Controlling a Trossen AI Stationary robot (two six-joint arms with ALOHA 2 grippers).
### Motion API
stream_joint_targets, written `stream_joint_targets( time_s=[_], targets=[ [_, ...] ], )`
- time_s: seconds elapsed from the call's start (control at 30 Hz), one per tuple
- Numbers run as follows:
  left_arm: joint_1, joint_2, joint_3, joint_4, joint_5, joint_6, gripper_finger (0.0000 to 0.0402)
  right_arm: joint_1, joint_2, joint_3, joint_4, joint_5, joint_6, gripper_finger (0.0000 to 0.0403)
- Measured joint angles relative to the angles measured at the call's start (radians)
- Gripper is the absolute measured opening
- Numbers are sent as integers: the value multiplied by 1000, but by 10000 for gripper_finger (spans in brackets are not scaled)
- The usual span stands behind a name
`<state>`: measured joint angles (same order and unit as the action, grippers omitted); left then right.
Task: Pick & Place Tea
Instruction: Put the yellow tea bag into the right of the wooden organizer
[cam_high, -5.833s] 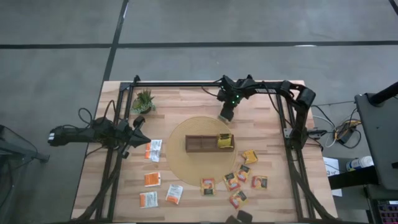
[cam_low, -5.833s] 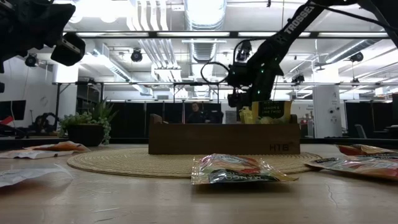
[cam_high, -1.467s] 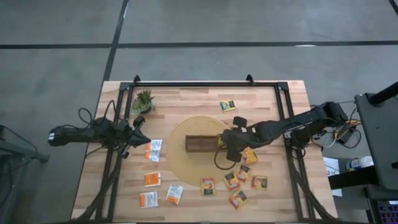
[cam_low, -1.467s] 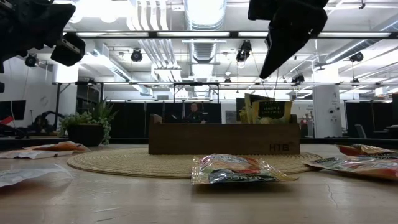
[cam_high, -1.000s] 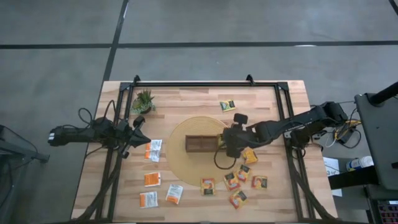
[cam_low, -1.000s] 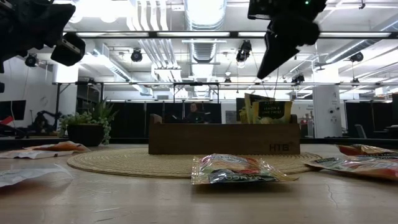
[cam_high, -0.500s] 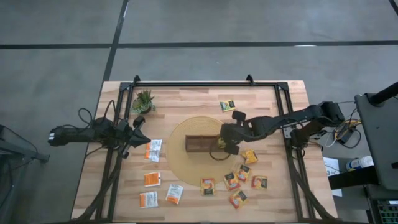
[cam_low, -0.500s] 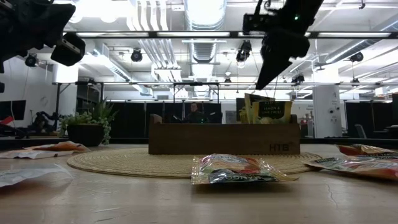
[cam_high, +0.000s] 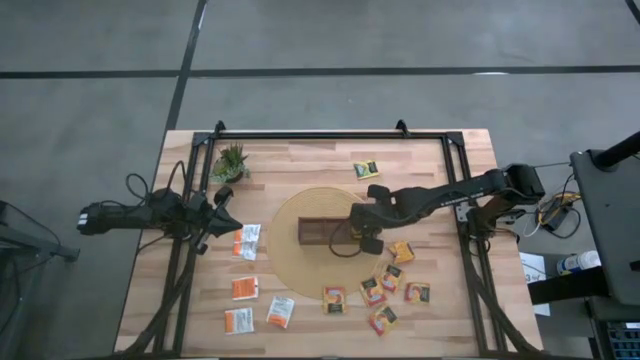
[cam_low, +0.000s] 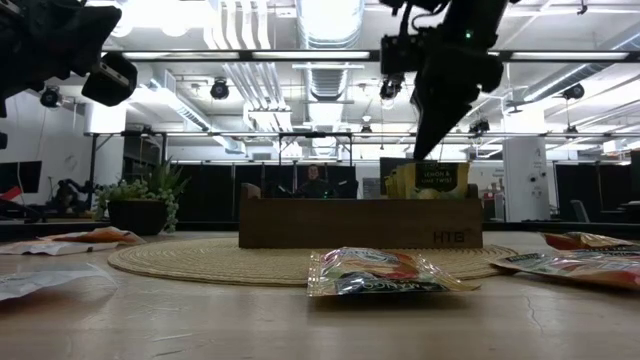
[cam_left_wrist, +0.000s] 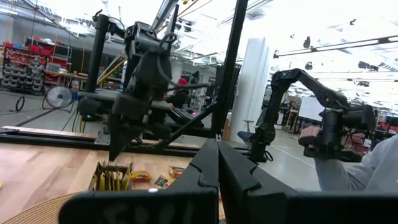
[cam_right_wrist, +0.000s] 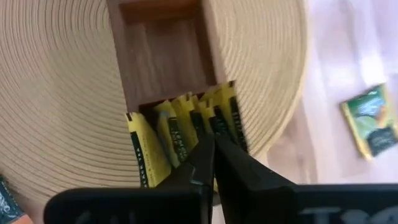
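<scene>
Several yellow-green tea sachets (cam_right_wrist: 180, 134) stand on edge in the right end of the dark wooden tray (cam_high: 318, 232), which sits on a round woven mat (cam_high: 290, 262). My right gripper (cam_right_wrist: 211, 144) is shut, slants down from the table's right and has its tips at the sachets' top edges (cam_low: 425, 165). More sachets (cam_high: 390, 278) lie flat on the table near the mat. My left gripper (cam_left_wrist: 217, 158) is shut and waits above the table's left side (cam_high: 222, 208). My right gripper's shut fingertips (cam_right_wrist: 219, 149) meet the top edges of the standing sachets (cam_right_wrist: 202, 124) at the tray's right end. They come slanting down from the table's right. The sachets stay standing in the tray. The fingers hide the point of touch.
Orange and white sachets (cam_high: 247, 241) lie left of the mat, and others lie toward the near edge (cam_high: 334, 298). One sachet (cam_high: 365, 169) lies at the far side. A potted plant (cam_high: 231, 160) stands at the far left. The black frame rails (cam_high: 330, 134) border the table.
My right gripper has moved toward the table's near edge, over the tray's right end, and risen. Its tips have come to the standing sachets, whose tops now sit a little lower and more spread than before.
</scene>
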<state>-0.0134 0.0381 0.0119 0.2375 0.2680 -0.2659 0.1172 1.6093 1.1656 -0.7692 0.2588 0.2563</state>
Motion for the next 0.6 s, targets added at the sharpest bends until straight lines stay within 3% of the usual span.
stream_joint_targets(
  time_s=[0.2,0.6],
  targets=[
    [0,0,0,0,0,0,0,16,-31,1,-10,133,4,8],
    [0,0,0,0,0,0,0,-12,-50,-3,-9,205,-38,8]
  ],
)
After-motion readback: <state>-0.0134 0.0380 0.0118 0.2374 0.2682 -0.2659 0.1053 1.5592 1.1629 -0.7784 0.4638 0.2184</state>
